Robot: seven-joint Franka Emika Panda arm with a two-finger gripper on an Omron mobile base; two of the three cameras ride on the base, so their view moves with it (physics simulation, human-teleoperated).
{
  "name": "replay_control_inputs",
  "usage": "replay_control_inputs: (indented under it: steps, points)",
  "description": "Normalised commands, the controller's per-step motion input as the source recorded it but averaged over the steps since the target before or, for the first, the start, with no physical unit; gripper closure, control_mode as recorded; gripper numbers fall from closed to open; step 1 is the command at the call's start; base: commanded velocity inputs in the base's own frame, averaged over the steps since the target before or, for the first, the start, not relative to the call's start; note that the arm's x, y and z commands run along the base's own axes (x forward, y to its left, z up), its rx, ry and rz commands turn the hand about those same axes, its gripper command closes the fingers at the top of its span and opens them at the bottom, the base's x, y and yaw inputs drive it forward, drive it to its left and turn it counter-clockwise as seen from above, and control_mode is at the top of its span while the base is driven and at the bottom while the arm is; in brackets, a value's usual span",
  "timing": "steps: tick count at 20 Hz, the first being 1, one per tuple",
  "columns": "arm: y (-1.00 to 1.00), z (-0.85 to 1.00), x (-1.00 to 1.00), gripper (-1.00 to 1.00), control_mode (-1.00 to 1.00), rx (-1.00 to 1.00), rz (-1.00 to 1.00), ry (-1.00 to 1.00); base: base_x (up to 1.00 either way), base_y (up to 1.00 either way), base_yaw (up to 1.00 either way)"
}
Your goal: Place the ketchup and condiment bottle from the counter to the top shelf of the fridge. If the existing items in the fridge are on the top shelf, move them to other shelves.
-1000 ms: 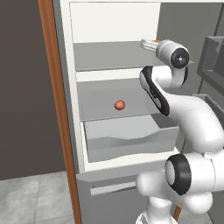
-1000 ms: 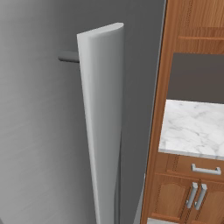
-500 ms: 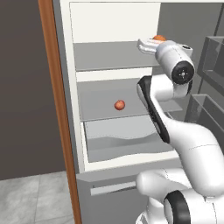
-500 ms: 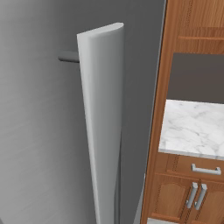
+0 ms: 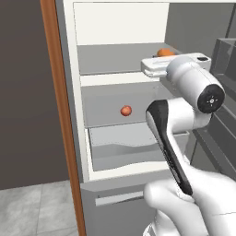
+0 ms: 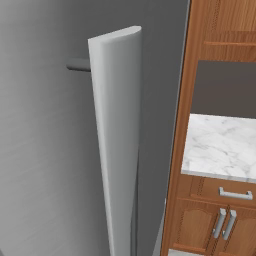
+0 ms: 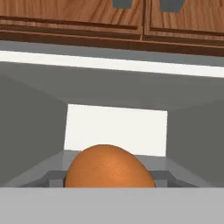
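The orange fruit (image 7: 109, 166), round and smooth with a soft sheen, is at the fridge's top shelf (image 5: 115, 60) at its right end; the arm's hand grips it between the fingers; the pinkish-red fruit (image 5: 125, 110) lies one shelf lower.

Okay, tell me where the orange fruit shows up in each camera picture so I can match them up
Left base view: orange fruit at upper right, held in the robot's hand, at the top shelf.
Right base view: not in it; the fridge door's edge is there.
Hand view: bottom centre, large and close.
Shared landmark: the fridge's white back wall, behind the fruit.
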Motion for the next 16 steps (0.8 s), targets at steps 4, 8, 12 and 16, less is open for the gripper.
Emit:
replay_control_inputs:
  steps: [4, 8, 12, 16]
  points:
    - [0.19, -0.77, -1.0, 1.0, -1.0, -0.27, 0.09, 0.43, 0.0, 0.0, 0.0]
    - [0.0, -0.82, -0.77, 1.0, -1.0, -0.09, 0.04, 0.52, 0.0, 0.0, 0.0]
    - [0.01, -0.76, -0.19, 1.0, -1.0, -0.02, 0.0, 0.51, 0.0, 0.0, 0.0]
    - [0.07, -0.41, 0.1, 1.0, -1.0, 0.0, 0.0, 0.3, 0.0, 0.0, 0.0]
